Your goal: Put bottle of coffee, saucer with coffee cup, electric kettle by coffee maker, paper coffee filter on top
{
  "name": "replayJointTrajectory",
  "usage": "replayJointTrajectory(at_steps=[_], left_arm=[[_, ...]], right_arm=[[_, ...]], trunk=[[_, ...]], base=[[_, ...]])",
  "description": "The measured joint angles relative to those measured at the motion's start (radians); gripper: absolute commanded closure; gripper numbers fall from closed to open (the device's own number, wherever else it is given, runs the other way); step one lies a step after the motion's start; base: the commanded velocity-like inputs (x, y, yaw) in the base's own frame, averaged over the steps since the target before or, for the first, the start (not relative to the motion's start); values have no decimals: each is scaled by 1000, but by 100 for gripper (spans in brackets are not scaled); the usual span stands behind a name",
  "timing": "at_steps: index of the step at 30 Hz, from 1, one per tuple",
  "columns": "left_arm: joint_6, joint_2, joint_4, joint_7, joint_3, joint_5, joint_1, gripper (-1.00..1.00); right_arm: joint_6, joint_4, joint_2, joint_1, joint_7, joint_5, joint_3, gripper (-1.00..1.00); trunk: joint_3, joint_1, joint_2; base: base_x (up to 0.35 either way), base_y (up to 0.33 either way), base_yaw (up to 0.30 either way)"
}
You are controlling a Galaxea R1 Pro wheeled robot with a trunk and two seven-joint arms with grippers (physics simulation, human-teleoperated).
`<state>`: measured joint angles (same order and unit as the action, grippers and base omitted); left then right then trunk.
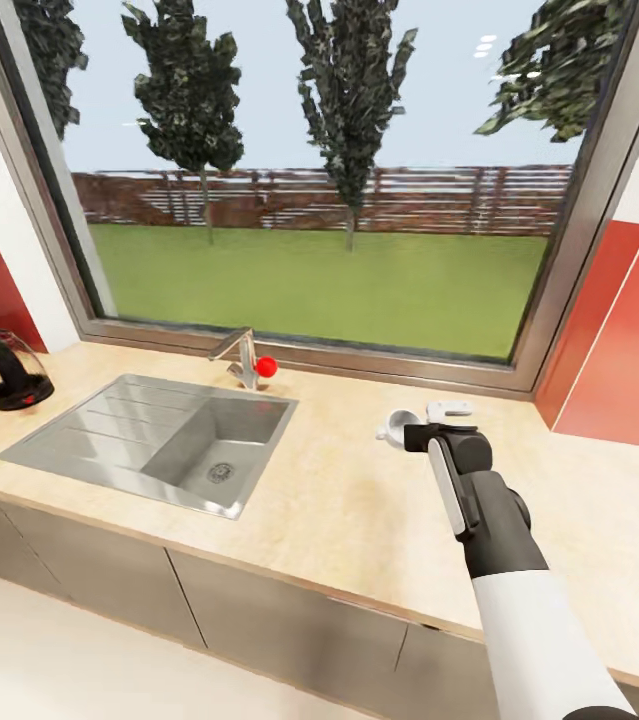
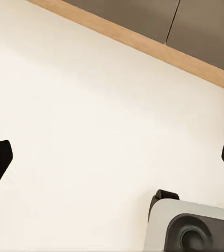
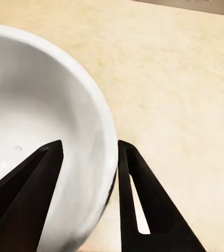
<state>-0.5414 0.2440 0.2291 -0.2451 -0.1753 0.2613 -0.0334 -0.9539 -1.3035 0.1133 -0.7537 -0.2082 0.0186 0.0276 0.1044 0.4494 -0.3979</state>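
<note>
Head view: right gripper [image 1: 421, 432] holding the coffee cup [image 1: 396, 426] above the countertop [image 1: 339, 510], right of the sink [image 1: 159, 440]. Right wrist view: fingers [image 3: 138, 199] straddle the cup wall, clamped on it. Left wrist view: left gripper [image 2: 112, 163] spread wide, empty. Cup step underway; next, likely carry to the saucer.

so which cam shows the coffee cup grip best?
Right wrist view: the claw straddles the coffee cup wall, one finger inside and one outside, rim close up. Head view shows the cup small above the countertop, partly behind the claw. Left wrist view faces floor and cabinets.
</note>
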Motion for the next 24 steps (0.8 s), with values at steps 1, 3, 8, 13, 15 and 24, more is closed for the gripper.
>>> replayJointTrajectory(at_steps=[1,3,8,13,15,24], left_arm=[[0,0,-1,-7,1,2,0,-100],[0,0,-1,-13,2,4,0,-100],[1,0,-3,-19,3,6,0,-100],[1,0,-3,-21,3,6,0,-100],[1,0,-3,-21,3,6,0,-100],[1,0,-3,-22,2,6,0,-100]], right_arm=[[0,0,0,0,0,0,0,100],[0,0,0,0,0,0,0,100],[0,0,0,0,0,0,0,100],[0,0,0,0,0,0,-1,100],[0,0,0,0,0,0,-1,100],[0,0,0,0,0,0,-1,100]], trunk=[[1,0,0],[3,0,0],[7,0,0],[11,0,0],[13,0,0],[21,0,0]], base=[[0,0,247],[0,0,247],[0,0,247],[-1,174,247],[-36,276,247],[-34,301,247]])
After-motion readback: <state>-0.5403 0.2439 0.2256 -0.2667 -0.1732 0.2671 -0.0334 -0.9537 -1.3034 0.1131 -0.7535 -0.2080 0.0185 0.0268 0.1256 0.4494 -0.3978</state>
